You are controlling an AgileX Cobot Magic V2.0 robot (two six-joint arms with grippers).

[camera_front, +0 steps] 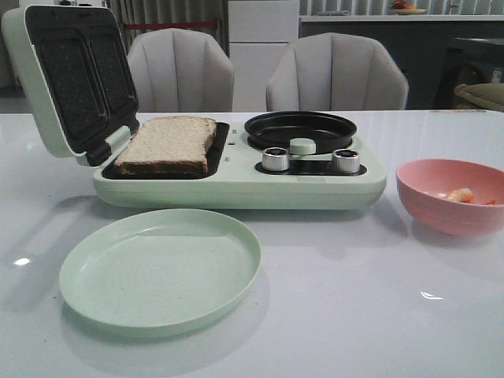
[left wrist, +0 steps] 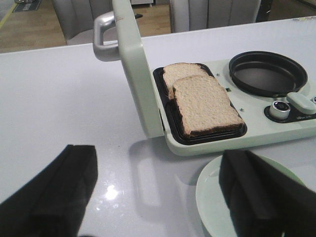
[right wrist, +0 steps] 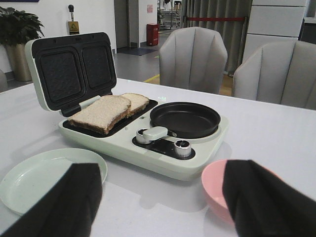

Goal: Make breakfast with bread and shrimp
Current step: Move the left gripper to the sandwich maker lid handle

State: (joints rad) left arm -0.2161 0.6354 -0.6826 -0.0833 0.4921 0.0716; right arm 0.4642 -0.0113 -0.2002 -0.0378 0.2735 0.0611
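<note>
Both grippers hang above the table with jaws spread wide and nothing between them: the left gripper near the plate, the right gripper near the bowl. Neither shows in the front view, so they seem held back from the work, though the left one is already moving.

Largest on the table is the mint-green breakfast maker, its lid tipped up and back to leave the 2 grill wells open. Bread lies in them: 2 slices, the near one overlapping the far one a little, as both wrist views show. They sit on the hot plate, presumably for toasting. Beside them, on the same machine, the round black pan is bare; I judge the shrimp is meant for it. 2 metal knobs sit in front of the pan.

An empty plate lies just in front of the maker, likely for serving.

At the robot's right, well apart from the pan, stands the pink bowl, and in it the small orange-white shrimp, not yet picked up.
</note>
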